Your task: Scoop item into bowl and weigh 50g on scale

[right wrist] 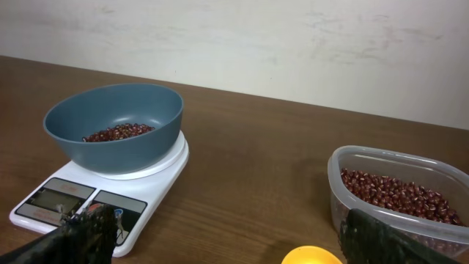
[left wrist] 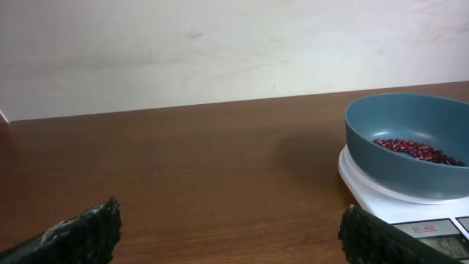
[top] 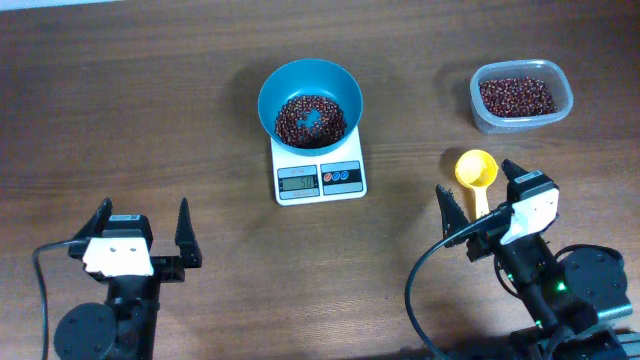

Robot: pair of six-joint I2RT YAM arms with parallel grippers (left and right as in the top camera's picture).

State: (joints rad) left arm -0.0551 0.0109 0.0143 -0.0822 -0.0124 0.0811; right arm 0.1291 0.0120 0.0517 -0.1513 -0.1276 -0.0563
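The beans (top: pixel 311 119) lay in a thin loose layer at the bottom of the bowl (top: pixel 310 75), with a small bare patch of teal near the middle. The bowl sat upright on the back part of the scale (top: pixel 322 162), overhanging its far edge, approx. mid-table and a bit toward the far side. The scale was oblong, its long axis running front to back. Its display and two blue buttons faced the arms, and the body was turned very slightly off square to the table (top: pixel 150 90) edge. The readout looked like 50, but the digits were too small to be sure.

To the right of the scale, well apart, was the tub (top: pixel 520 126) with more beans in it, long axis running left-right. Nearer the robot was the scoop (top: pixel 476 170), lying w/ its cup end pointing away from the arms and its handle running back toward the right arm.

The right gripper (top: pixel 474 178) hung well above that handle, fingers spread wide either side and not closed on it. They weren't touching it. From the right wrist, only a sliver of yellow showed between the fingers.

The left gripper (top: pixel 144 205) was at the near left, well clear of the scale, fingers wide apart and holding nothing. Bare table lay between it and the scale.
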